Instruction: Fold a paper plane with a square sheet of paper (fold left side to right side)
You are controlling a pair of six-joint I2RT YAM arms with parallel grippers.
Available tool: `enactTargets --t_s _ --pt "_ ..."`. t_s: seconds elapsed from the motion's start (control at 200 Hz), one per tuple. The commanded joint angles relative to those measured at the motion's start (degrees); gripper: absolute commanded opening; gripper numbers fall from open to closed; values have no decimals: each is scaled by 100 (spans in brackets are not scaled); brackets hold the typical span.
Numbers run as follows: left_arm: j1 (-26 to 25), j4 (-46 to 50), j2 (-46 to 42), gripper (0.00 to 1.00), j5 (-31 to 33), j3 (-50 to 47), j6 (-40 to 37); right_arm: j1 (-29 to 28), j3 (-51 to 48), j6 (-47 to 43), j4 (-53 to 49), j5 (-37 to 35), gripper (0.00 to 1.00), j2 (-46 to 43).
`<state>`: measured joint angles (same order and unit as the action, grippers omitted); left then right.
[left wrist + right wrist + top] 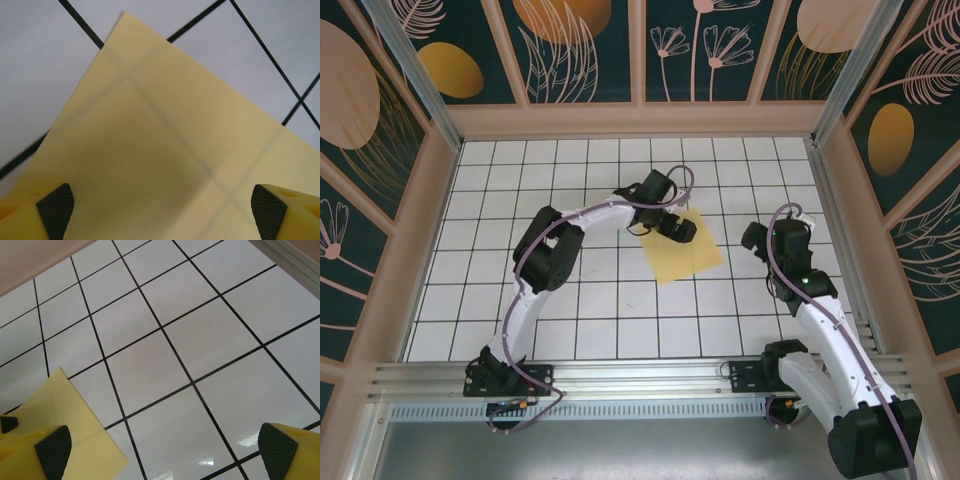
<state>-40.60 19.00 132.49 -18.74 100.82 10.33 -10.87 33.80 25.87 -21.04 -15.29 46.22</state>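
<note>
Looking down from above, finds the square sheet of paper (685,258) lying flat and unfolded on the white gridded table (520,200), right of centre and turned askew to the tile lines. Finds the left gripper (678,228) reaching in from the left over the sheet's far edge and hiding part of that edge; cannot tell from here whether touching. Finds the right gripper (762,234) just right of the sheet, apart from it, over bare tiles. Notes patterned walls (580,50) on three sides and a metal rail (650,372) along the near edge.

Turning to the left wrist, sees the sheet (165,140) spread directly below, one corner pointing away, dark tile lines showing through the thin yellow paper. Sees the black pads (56,207) set wide apart at the lower corners, clamped on nothing.

Turning to the right wrist, sees mostly bare tiles (200,340), with part of the sheet (65,425) poking in at lower left, partly hidden behind the left finger. Sees the pads (52,450) spread wide, holding nothing. Catches a strip of wall at upper left and a strip of metal frame at upper right.
</note>
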Motion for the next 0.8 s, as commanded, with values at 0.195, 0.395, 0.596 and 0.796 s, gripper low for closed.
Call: enactTargets --t_s 0.195,0.395,0.596,0.796 --pt "54 505 -792 95 64 93 -225 -24 -108 19 285 788 99 302" --pt "110 -20 -1777 96 -1 -1187 293 -134 53 691 684 1334 97 1270" --pt "105 -943 -1781 93 -596 -2240 1065 -638 580 1298 775 1091 95 2717" --pt "98 -1369 -1509 91 -882 -2495 1370 -1006 1129 1578 725 826 97 3693"
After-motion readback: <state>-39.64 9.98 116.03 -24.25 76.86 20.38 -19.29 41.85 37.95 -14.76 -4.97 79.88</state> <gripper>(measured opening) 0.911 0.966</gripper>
